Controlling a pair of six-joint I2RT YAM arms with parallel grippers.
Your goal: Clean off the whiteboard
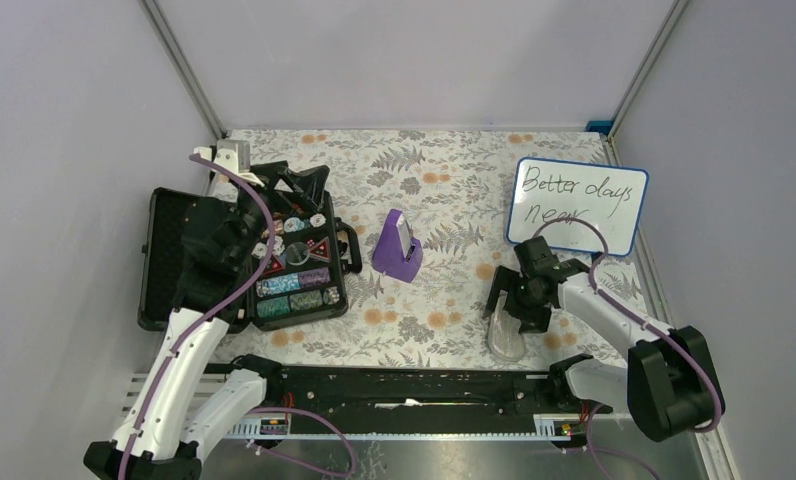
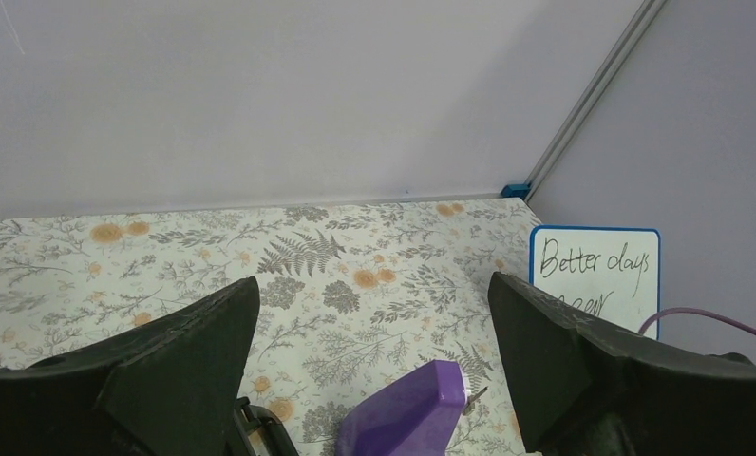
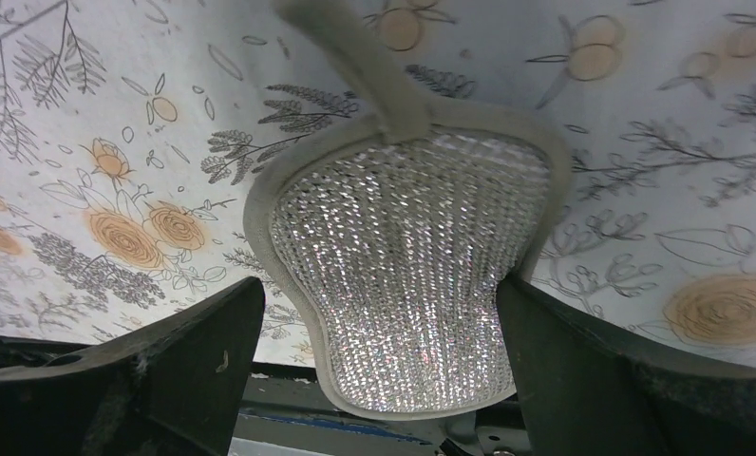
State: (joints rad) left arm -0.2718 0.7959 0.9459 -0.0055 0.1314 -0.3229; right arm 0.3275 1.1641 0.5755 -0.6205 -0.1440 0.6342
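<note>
The whiteboard (image 1: 577,205) with a blue frame leans at the back right and reads "Better days near"; it also shows in the left wrist view (image 2: 595,271). A silver sparkly pad (image 1: 506,335) with a grey rim and strap lies on the floral cloth near the front edge. My right gripper (image 1: 519,300) is open just above it, with the pad (image 3: 412,266) between its fingers (image 3: 189,351); the right finger is at the pad's edge. My left gripper (image 1: 309,190) is open and empty, raised over the black case and facing the back wall.
A purple wedge-shaped object (image 1: 398,247) stands mid-table, also in the left wrist view (image 2: 403,418). An open black case (image 1: 164,260) with several small items lies at the left. A black rail (image 1: 414,385) runs along the front edge. Walls close in on the table.
</note>
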